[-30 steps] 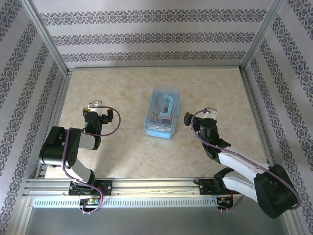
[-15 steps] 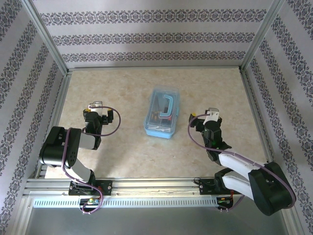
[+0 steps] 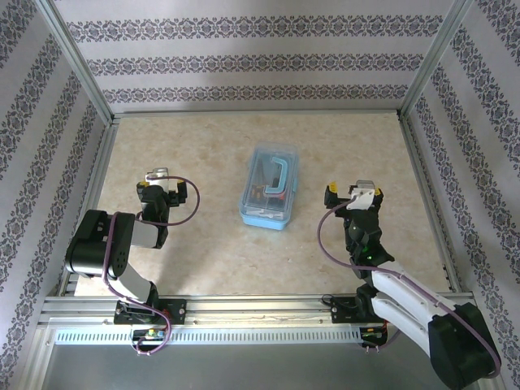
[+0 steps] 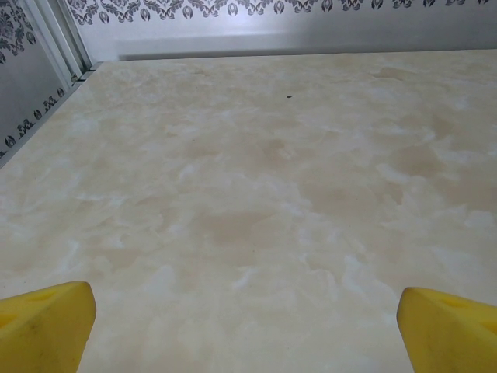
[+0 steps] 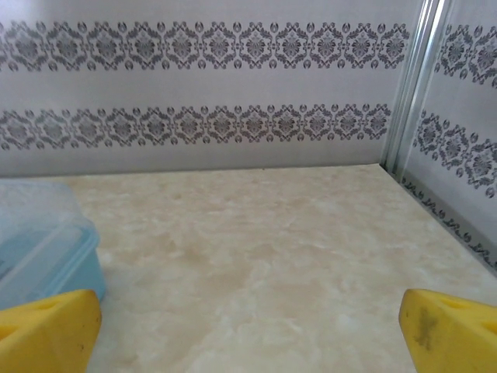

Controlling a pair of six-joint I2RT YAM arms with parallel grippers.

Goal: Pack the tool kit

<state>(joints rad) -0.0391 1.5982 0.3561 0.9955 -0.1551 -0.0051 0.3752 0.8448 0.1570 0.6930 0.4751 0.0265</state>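
1. The tool kit (image 3: 270,188), a pale blue box with a clear lid, sits in the middle of the desk (image 3: 203,146). Its lid looks to be down, and things show dimly through it.
2. The right tool (image 3: 353,193) has just changed place. A second ago it was close against the box's right side. Now it stands well to the right of the box and points at the back wall, jaws spread wide and empty.
3. From the right wrist, the box's near corner (image 5: 39,249) sits at the left edge.
4. The left tool (image 3: 158,182), well to the left of the box, has not moved. Its jaws are also spread wide and hold nothing.
5. With the lid down and both tools empty, the packing looks finished. I judge this to be the retreat.
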